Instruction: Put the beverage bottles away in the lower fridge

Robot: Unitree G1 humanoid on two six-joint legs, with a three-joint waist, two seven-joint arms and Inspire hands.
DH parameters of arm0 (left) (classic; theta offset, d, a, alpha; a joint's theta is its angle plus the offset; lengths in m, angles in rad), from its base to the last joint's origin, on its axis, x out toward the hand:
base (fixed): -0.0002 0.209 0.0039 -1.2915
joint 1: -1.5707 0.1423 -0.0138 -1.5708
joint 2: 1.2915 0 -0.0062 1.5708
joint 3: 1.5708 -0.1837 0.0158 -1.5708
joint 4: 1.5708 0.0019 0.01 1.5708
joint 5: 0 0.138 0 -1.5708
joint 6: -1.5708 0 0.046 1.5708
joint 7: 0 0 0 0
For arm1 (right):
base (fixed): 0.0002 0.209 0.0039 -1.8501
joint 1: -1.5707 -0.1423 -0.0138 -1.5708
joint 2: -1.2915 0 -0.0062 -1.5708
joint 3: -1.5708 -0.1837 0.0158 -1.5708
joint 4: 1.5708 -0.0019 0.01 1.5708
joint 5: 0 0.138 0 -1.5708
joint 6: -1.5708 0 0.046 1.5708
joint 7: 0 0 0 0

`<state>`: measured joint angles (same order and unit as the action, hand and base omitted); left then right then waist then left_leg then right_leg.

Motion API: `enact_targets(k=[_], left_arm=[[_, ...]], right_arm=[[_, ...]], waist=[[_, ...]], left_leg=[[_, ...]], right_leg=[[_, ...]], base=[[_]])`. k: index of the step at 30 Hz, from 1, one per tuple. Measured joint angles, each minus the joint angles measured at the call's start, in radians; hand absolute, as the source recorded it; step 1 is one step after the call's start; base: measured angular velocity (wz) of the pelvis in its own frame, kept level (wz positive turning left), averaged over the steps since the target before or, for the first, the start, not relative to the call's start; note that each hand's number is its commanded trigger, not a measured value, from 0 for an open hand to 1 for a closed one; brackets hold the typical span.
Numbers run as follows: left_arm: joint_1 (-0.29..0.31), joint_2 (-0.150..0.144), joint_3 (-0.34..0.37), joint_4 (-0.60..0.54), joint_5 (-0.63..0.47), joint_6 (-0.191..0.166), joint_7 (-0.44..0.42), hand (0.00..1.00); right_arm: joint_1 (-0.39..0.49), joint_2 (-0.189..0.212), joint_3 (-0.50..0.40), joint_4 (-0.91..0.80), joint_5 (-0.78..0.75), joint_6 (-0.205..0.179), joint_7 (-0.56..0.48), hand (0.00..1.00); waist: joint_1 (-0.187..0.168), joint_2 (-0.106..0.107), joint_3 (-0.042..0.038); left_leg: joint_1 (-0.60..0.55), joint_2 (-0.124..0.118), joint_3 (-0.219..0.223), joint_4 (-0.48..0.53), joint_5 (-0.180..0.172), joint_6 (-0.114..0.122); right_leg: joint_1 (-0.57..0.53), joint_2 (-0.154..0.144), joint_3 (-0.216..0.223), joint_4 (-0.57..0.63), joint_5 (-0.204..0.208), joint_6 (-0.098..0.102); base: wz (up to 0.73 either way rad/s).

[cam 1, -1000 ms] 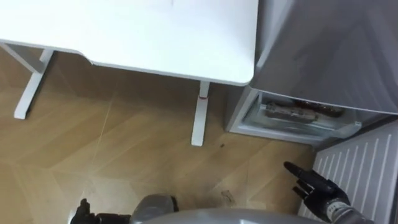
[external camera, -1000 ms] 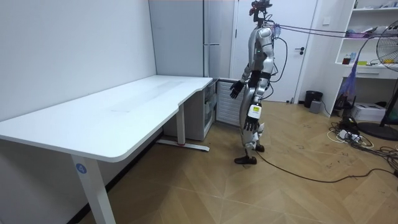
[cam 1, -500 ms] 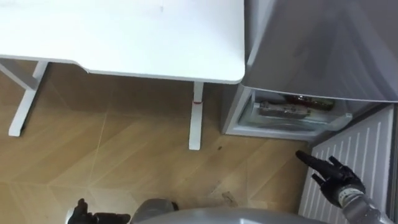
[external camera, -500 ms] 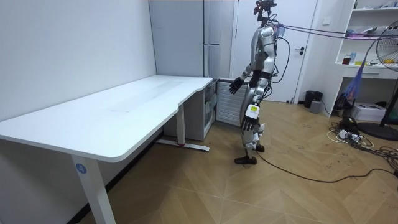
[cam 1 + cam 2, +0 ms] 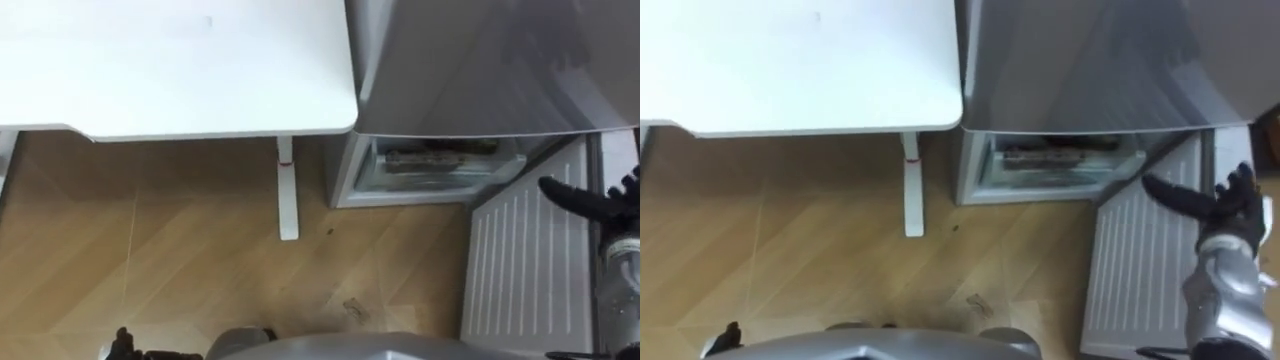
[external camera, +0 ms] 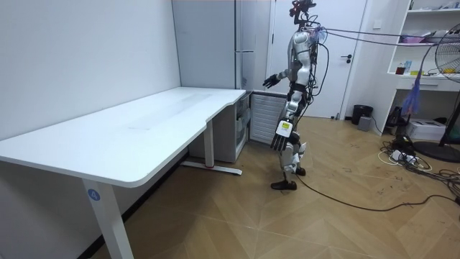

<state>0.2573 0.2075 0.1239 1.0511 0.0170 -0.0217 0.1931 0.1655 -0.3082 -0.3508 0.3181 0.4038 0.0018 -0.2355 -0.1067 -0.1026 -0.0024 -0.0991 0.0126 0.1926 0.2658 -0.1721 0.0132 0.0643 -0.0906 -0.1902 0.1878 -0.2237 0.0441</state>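
Pale room, white furniture, wood-plank floor (image 6: 237,223).
A long white desk (image 6: 144,133) on white legs runs along a plain light wall (image 6: 86,57). A tall grey fridge (image 6: 215,43) stands at its far end. At the room view's right are a white door (image 6: 356,50), white shelving (image 6: 431,50) and a standing fan (image 6: 451,65).

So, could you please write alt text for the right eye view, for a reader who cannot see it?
The right robot hand, open and empty, is stretched out next to the white ribbed lower fridge door, which stands open. The open lower compartment of the tall grey fridge is beside a white rectangular table on a wooden floor.
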Motion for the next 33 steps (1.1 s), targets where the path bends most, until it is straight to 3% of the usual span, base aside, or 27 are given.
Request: enact_targets(k=[5, 12, 14, 21, 23, 27, 33], left_arm=[[-0.003, 0.000, 0.033, -0.005, 0.036, -0.002, 0.014, 0.00], [-0.004, 0.000, 0.035, -0.013, 0.036, -0.001, 0.019, 0.00], [-0.004, 0.000, 0.035, -0.024, 0.035, 0.000, 0.017, 0.00], [0.002, 0.000, 0.035, -0.037, 0.035, 0.001, 0.011, 0.00], [0.003, 0.000, 0.039, -0.036, 0.036, 0.001, 0.010, 0.00], [0.020, -0.001, 0.101, -0.037, 0.072, 0.003, 0.008, 0.00], [0.041, 0.009, 0.140, -0.033, 0.075, 0.017, -0.019, 0.00]], right_arm=[[0.043, -0.045, -0.080, -0.185, -0.013, -0.036, -0.081, 0.00], [0.040, -0.050, -0.152, -0.189, -0.011, -0.050, -0.167, 0.00], [0.038, -0.073, -0.152, -0.103, 0.029, -0.057, -0.179, 0.00], [0.030, -0.077, -0.154, 0.067, 0.139, -0.054, -0.169, 0.00], [0.004, -0.078, -0.156, 0.200, 0.171, -0.052, -0.135, 0.00], [-0.019, -0.081, -0.183, 0.363, 0.206, -0.020, -0.073, 0.00], [-0.067, -0.154, -0.186, 0.612, 0.262, -0.004, 0.011, 0.00]], waist=[[-0.004, -0.009, 0.0005], [-0.030, -0.020, 0.0012], [-0.031, -0.020, 0.0018], [-0.034, -0.014, -0.0018], [-0.032, -0.018, -0.0036], [-0.029, -0.023, -0.0029], [-0.028, -0.025, -0.0020]], left_leg=[[0.036, 0.001, 0.030, -0.036, 0.002, -0.004], [0.039, 0.004, 0.049, -0.048, 0.003, -0.005], [0.034, 0.007, 0.050, -0.049, 0.003, -0.005], [0.032, 0.006, 0.047, -0.052, 0.004, -0.007], [0.033, 0.006, 0.046, -0.047, 0.004, -0.007], [0.032, 0.006, 0.045, -0.046, 0.004, -0.007], [0.036, 0.007, 0.041, -0.043, 0.004, -0.007]], right_leg=[[0.003, 0.000, 0.028, 0.000, 0.001, 0.001], [-0.008, 0.002, 0.050, 0.000, 0.002, 0.001], [-0.015, 0.004, 0.050, -0.002, 0.008, 0.002], [-0.012, 0.004, 0.044, -0.001, 0.009, 0.002], [-0.012, 0.005, 0.049, -0.002, 0.009, 0.001], [-0.011, 0.004, 0.044, -0.001, 0.009, 0.001], [-0.008, 0.004, 0.041, 0.000, 0.009, 0.001]], base=[[-0.18], [-0.10], [-0.04], [0.01], [0.05], [0.00], [-0.01]])
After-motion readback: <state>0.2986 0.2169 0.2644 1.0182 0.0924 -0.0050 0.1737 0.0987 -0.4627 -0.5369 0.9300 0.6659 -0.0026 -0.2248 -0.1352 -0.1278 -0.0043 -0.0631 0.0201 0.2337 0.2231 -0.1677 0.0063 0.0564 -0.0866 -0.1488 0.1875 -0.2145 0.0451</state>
